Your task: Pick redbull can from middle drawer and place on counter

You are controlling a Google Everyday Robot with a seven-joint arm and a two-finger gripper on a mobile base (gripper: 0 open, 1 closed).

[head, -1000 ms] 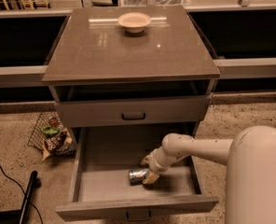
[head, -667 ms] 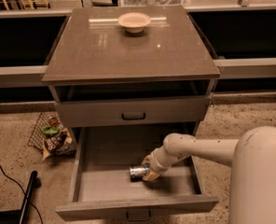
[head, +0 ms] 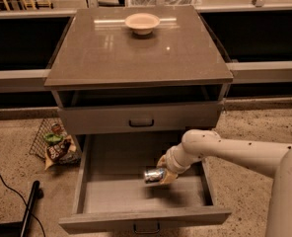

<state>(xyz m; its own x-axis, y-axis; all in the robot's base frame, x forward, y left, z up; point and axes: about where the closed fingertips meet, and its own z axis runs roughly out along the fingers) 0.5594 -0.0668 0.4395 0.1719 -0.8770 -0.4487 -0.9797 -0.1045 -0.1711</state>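
Observation:
The middle drawer [head: 102, 189] is pulled wide open below the cabinet. The redbull can [head: 153, 175], silver and lying on its side, is held a little above the drawer's pale floor, right of centre. My gripper [head: 164, 174] reaches in from the right on a white arm and is shut on the can's right end. A faint shadow lies on the floor under the can. The counter [head: 136, 53] is the glossy brownish-grey top above.
A pale bowl [head: 142, 22] stands at the back of the counter. A shallower closed drawer front [head: 141, 117] sits above the open drawer. A wire basket of snack bags [head: 54, 144] stands on the floor at the left. A black pole [head: 30, 206] lies at the bottom left.
The can has come up off the drawer floor with my gripper and shifted slightly right and back. The drawer and bowl have not moved.

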